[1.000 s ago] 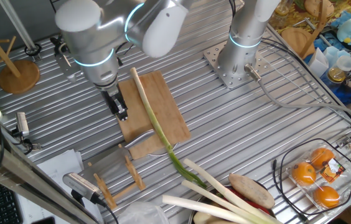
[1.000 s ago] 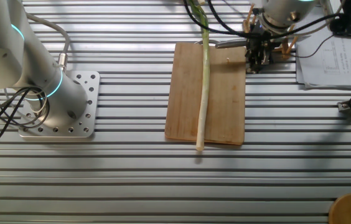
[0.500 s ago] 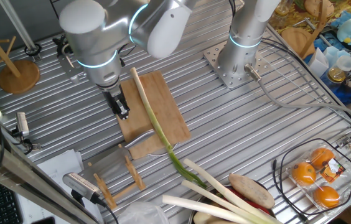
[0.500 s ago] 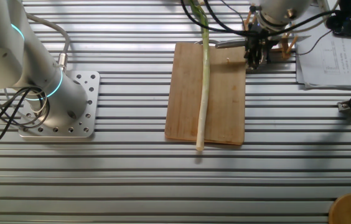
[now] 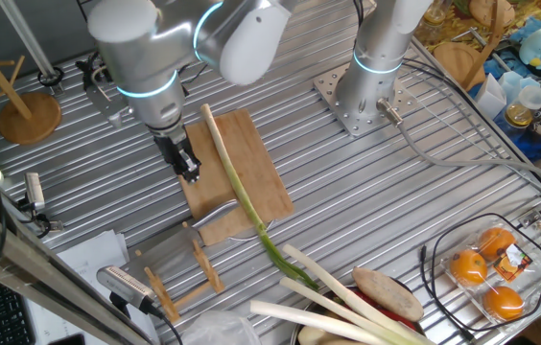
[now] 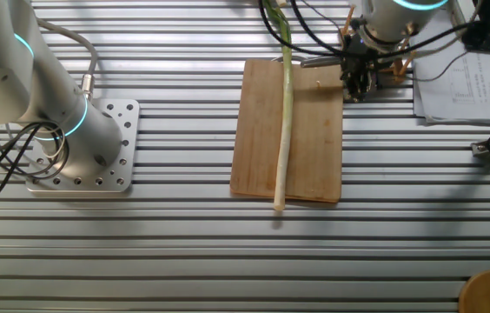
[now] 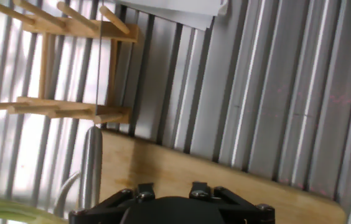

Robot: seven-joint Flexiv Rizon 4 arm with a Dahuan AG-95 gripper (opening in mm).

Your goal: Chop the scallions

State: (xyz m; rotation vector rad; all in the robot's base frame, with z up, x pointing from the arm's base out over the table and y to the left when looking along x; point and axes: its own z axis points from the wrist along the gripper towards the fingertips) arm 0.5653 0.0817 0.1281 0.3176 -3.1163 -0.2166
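The scallion [image 5: 235, 180] lies uncut along the board [image 5: 245, 196] at centre frame, so the gripper [image 5: 187, 169], jaws only slightly open and empty, must next fetch the knife [image 5: 215, 218].

Only the silver-grey robot arm [image 5: 146, 57] and its black two-finger claw [image 5: 188, 171] have moved. In one fixed view the claw tip sat by the left edge of the brown wooden chopping board [image 5: 251, 182] half a second ago, and now sits about where it was then. In the other fixed view the claw [image 6: 358, 87] stayed near the board's far corner
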